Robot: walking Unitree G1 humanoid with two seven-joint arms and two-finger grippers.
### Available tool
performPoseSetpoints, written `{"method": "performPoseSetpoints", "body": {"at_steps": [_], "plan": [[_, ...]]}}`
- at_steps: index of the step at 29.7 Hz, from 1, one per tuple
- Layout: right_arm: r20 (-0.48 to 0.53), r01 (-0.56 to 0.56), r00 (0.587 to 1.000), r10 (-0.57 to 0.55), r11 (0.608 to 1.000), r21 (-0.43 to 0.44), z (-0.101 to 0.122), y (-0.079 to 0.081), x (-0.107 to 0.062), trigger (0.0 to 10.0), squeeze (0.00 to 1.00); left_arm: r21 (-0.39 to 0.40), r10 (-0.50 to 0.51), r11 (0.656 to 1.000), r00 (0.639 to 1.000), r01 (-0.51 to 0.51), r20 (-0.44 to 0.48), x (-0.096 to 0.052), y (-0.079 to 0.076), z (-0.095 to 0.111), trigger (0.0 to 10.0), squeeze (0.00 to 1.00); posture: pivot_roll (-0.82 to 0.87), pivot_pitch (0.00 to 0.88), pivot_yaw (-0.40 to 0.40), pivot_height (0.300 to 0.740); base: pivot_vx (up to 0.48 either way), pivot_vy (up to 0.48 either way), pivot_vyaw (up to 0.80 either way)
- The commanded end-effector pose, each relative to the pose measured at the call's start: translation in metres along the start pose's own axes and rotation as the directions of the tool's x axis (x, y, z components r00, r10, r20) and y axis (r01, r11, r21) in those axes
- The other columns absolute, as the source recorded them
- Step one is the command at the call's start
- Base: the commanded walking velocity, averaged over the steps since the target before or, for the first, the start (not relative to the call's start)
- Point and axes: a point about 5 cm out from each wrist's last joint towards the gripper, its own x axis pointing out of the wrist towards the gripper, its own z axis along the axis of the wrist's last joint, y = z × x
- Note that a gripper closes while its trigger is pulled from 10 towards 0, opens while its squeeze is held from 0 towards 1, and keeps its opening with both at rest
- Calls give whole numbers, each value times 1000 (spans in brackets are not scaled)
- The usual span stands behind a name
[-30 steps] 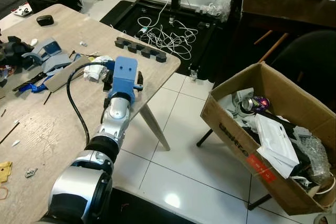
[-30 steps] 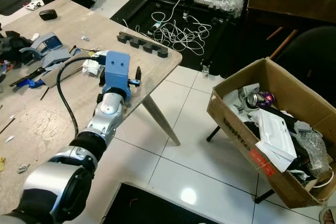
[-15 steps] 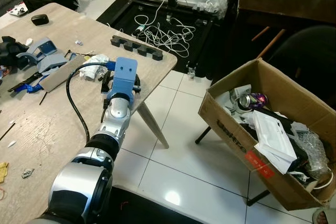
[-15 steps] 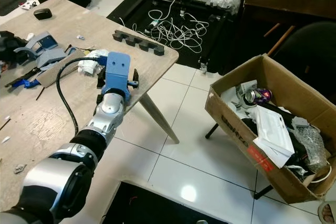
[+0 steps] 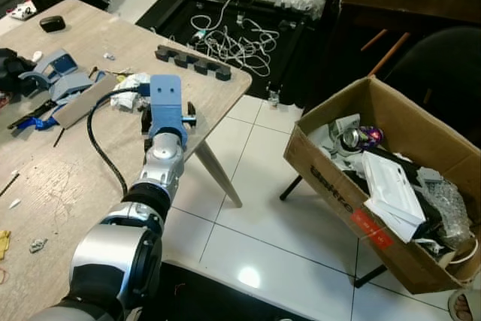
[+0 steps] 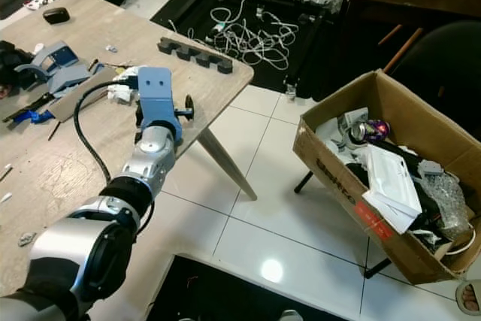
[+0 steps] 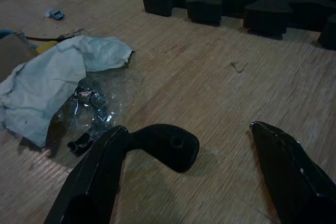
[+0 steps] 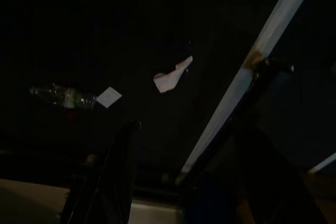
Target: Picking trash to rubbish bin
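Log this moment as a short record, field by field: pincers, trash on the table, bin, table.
left pincer: open, low over the wooden table, empty
right pincer: open, in a dark view, holds nothing
trash: crumpled white tissue with clear plastic wrap lying on the table just beside the left pincer's fingers, not yet gripped
bin: open cardboard box raised on black legs above the tiled floor to the robot's right, already full of paper and packaging
other: row of black foam blocks near the table's far edge
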Motion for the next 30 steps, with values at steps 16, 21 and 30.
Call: {"method": "performPoseSetpoints", "body": {"at_steps": [16,21,30], "plan": [[-54,-1,999,2,1000,14,-23,-2,-7,10000,0,18,41,999,999,-41,10,4,19,3,10000,0,-344,496,73,740,0,0,0],[-52,0,999,0,1000,7,-23,-3,-7,10000,0,71,69,995,998,-68,-10,2,26,-4,10000,0,-348,500,69,740,0,0,0],[-58,5,998,-5,1000,-2,-24,-6,-8,10000,0,63,90,994,993,-86,-72,0,34,-17,0,0,-356,500,63,740,0,0,0]]}}
